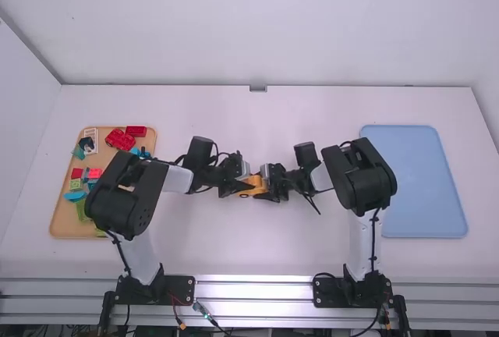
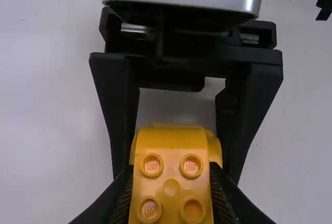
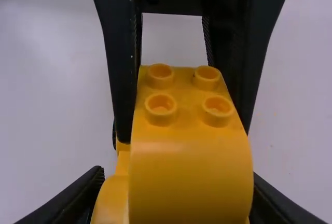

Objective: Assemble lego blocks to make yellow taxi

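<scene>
In the high view my left gripper and right gripper face each other at the middle of the table, with the yellow taxi build between them. My left gripper is closed on a yellow block with four studs. From the other side, my right gripper grips the same build, whose curved yellow block sits above a wider yellow part. The other arm's fingers also flank the build in each wrist view. The build's underside is mostly hidden.
At the left, an orange-brown tray carries red, green and blue blocks and other pieces, partly under the left arm. A blue tray lies at the right beside the right arm. White table surface surrounds the grippers.
</scene>
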Robot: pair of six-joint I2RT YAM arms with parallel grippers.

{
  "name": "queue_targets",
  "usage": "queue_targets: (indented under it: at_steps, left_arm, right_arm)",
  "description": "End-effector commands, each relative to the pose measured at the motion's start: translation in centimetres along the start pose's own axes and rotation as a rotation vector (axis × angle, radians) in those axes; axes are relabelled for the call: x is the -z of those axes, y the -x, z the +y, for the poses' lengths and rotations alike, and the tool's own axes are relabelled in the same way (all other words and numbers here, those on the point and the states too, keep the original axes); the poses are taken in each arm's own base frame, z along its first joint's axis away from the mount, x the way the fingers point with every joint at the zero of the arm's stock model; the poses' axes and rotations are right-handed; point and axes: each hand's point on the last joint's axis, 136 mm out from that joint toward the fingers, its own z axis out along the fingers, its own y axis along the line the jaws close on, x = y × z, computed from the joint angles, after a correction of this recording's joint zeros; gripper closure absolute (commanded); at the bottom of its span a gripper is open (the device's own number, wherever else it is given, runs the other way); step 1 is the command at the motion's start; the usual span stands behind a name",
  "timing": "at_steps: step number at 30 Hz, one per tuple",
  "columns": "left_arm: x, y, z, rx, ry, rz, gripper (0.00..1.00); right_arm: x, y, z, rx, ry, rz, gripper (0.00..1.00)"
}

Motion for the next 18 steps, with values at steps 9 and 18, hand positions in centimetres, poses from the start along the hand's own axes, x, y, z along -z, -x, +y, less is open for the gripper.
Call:
queue_targets:
  at_steps: [9,18]
  left_arm:
    - [-1.0,-2.4,-2.0,0.027,-0.062,0.060,0.98]
    - [-2.3,-3.7,-2.6,0.002,-0.041,0.178,0.98]
  right_arm:
    - [-0.3,-0.5,0.0,-0.010,0.006,0.005,0.44]
    - [-0.3,-0.4,0.0,-0.012,0.007,0.005,0.44]
